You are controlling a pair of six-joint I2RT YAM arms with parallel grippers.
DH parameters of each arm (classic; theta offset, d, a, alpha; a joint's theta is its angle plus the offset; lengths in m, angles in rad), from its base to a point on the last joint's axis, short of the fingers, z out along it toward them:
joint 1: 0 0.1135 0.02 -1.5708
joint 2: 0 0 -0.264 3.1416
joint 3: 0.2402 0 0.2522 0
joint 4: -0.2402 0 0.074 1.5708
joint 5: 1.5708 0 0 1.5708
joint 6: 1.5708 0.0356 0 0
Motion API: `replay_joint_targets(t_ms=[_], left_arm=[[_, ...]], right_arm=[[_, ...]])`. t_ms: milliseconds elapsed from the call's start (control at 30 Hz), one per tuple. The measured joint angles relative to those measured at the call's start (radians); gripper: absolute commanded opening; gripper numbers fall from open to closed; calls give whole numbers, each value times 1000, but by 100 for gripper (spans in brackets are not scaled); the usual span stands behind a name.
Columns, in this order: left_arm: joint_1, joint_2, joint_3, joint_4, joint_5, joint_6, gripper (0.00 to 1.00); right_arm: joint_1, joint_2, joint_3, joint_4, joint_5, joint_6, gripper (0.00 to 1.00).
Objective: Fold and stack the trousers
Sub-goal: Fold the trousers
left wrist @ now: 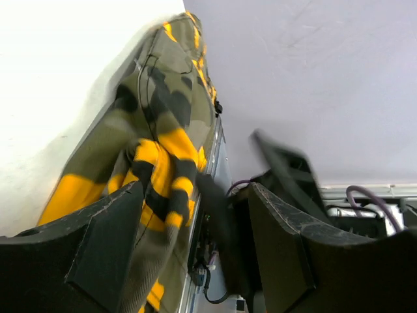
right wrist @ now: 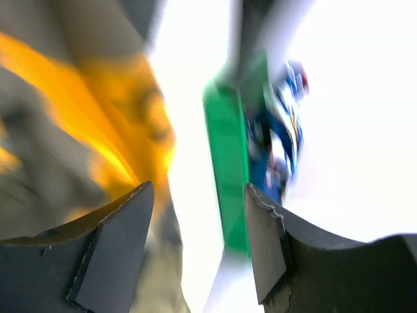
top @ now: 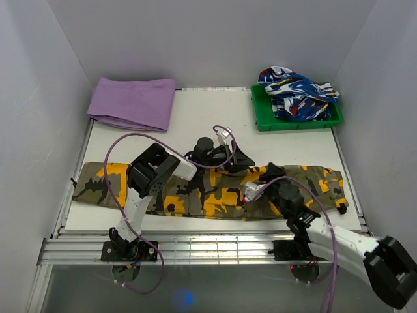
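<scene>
The camouflage trousers (top: 195,195) lie stretched out flat across the near half of the table, from the left edge to the right edge. My left gripper (top: 240,160) hovers over their far edge near the middle. In the left wrist view it (left wrist: 195,215) is open, with the trousers (left wrist: 156,130) running below and behind its left finger. My right gripper (top: 266,175) is just to the right, over the cloth. In the blurred right wrist view it (right wrist: 199,202) is open with nothing between its fingers, and the trousers (right wrist: 78,117) show on the left.
A folded purple cloth (top: 133,103) lies at the back left of the white table (top: 195,124). A green tray (top: 300,124) at the back right holds a blue, white and red garment (top: 296,91). The tray (right wrist: 231,163) also shows ahead of the right gripper.
</scene>
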Motion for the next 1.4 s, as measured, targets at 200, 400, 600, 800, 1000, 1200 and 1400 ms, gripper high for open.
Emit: replay_joint_targets(t_ms=[200,400,600,800,1000,1200,1400], left_arm=[[23,0,-21,-16,-1,1,73],[14,0,-21,-18,3,-2,72],[1,-8,-60,-23,20,-22,77],[-14,-11,-67,-40,53,-60,86],[-62,3,15,-64,69,-83,91],[-93,84,122,-71,50,-106,96],[-90,138,156,-62,5,-114,98]], right_arm=[[-164,-369,-2,-318,-56,88,63],[-303,-417,8,-544,-106,193,51],[-686,-18,256,-764,-283,286,18],[-900,211,441,-853,-429,284,8],[-903,269,440,-909,-495,282,8],[-903,260,421,-902,-502,251,8],[-903,211,378,-889,-499,209,8]])
